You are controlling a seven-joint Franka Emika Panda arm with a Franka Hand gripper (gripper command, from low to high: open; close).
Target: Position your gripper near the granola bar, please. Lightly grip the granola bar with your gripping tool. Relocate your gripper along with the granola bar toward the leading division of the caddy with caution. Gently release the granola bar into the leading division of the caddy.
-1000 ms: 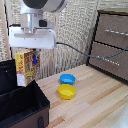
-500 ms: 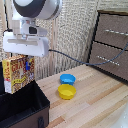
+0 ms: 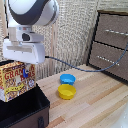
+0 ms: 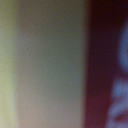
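Observation:
The granola bar box (image 3: 17, 80), yellow-orange with red and brown print, hangs upright under my gripper (image 3: 24, 64) at the exterior view's left. The white gripper block is directly on top of the box and one of its fingers shows in front of it, shut on the box. The box's lower edge is just above the open top of the black caddy (image 3: 35, 107), over its rear left part. The caddy's inner dividers and its front compartment do not show clearly. The wrist view is a close blur of pale yellow and dark red surface (image 4: 50, 65), the box filling the lens.
A blue bowl (image 3: 67, 79) and a yellow bowl (image 3: 67, 91) sit on the wooden table (image 3: 95, 107) right of the caddy. A brown drawer cabinet (image 3: 111, 42) stands at the back right. A black cable (image 3: 75, 67) runs behind the bowls.
The arm has moved toward the exterior view's left and lower, carrying the box from above the caddy's back edge down to just over the caddy's opening.

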